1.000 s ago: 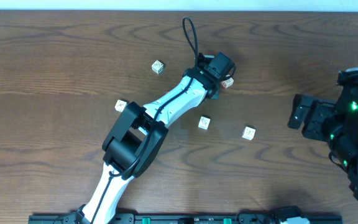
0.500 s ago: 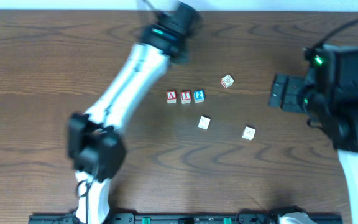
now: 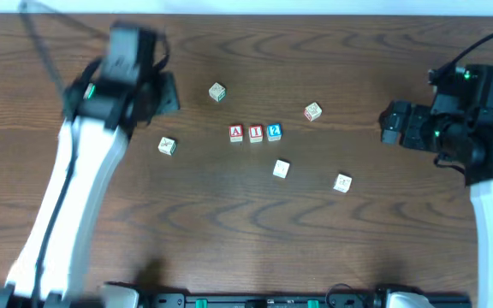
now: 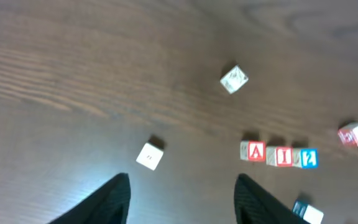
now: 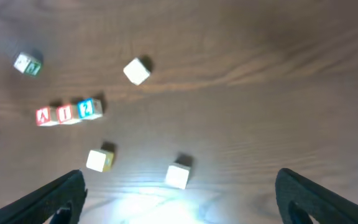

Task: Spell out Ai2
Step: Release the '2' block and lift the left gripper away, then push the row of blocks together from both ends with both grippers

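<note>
On the desk (image 3: 315, 244) the A cube (image 3: 236, 133), I cube (image 3: 255, 133) and 2 cube (image 3: 274, 132) stand in a row from left to right, close side by side. Behind the row lie the far-left cube (image 3: 217, 91) and the far-right cube (image 3: 313, 111). The left cube (image 3: 167, 146) lies well left of the row, and the near cube (image 3: 282, 169) and the near-right cube (image 3: 342, 182) lie before it to the right.

Three cubes stood side by side on my tabletop (image 3: 358, 248): the red A cube (image 3: 236, 133) read "A", the red I cube (image 3: 256, 133) beside it read "I", and the blue 2 cube (image 3: 274, 132) read "2". Marks on the pale cubes (image 3: 282, 169) were too faint for me to read.
</note>
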Tool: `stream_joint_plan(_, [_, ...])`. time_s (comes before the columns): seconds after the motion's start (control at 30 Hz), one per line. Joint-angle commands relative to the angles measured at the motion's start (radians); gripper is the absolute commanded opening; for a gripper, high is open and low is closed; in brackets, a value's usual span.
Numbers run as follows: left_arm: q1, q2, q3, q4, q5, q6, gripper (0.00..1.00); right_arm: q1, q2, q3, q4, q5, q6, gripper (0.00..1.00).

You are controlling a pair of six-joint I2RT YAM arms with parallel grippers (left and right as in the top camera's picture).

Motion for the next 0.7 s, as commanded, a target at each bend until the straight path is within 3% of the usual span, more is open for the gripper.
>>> stream_joint_plan(0.0, [0.031, -0.058, -0.206, 0.103, 0.133, 0.002, 0.56, -0.025, 0.089, -0.057, 0.052, -0.24, -0.029, 0.91])
stream_joint_plan(0.07, [0.032, -0.018, -0.281, 0.186, 0.214, -0.023, 0.56, 0.0, 0.192, -0.061, 0.072, -0.304, -0.029, 0.8])
stream_joint_plan(0.1, [0.032, 0.038, -0.303, 0.253, 0.271, -0.075, 0.52, 0.038, 0.281, -0.061, 0.105, -0.349, -0.024, 0.58])
stream_joint_plan(0.17, [0.032, 0.136, -0.303, 0.34, 0.359, -0.145, 0.26, 0.069, 0.379, -0.06, 0.16, -0.454, -0.017, 0.16])
stream_joint_plan(0.2, [0.032, 0.174, -0.303, 0.377, 0.398, -0.164, 0.17, 0.076, 0.414, -0.06, 0.183, -0.494, -0.011, 0.05])
stream_joint_plan(0.3, [0.032, 0.299, -0.303, 0.464, 0.465, -0.245, 0.06, 0.126, 0.496, -0.06, 0.232, -0.534, 0.016, 0.02])
stream_joint_plan(0.5, [0.031, 0.451, -0.303, 0.566, 0.524, -0.338, 0.06, 0.243, 0.594, -0.06, 0.375, -0.501, 0.11, 0.01])
stream_joint_plan(0.67, [0.026, 0.499, -0.303, 0.626, 0.541, -0.384, 0.06, 0.25, 0.653, -0.06, 0.467, -0.493, 0.18, 0.01])
